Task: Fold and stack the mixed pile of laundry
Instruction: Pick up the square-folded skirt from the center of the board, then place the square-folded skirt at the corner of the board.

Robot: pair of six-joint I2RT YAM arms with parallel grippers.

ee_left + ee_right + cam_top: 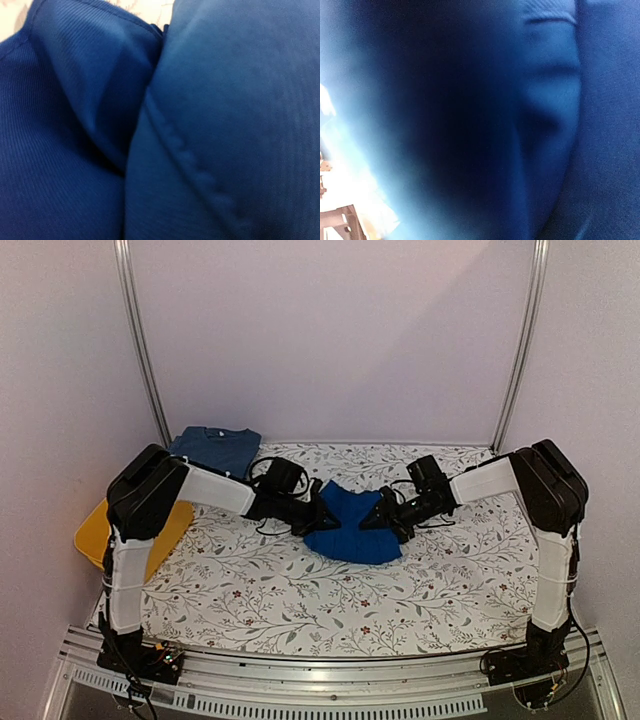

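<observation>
One slate-blue cotton T-shirt (215,448) lies folded at the floral-printed worktop's (300,590) far-left corner, while the rumpled royal-blue cloth garment (352,535) at the worktop's middle seems only part-folded, left jaws and right jaws meeting there, their opening and grip impossible to tell.

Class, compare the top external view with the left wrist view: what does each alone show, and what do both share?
Only the top external view shows the left arm, the right arm, the yellow tub and a folded blue shirt at the table's far left. Only the left wrist view shows the cloth's fine ribbing and a stitched seam. Both show the royal-blue garment and some floral table cover.
</observation>
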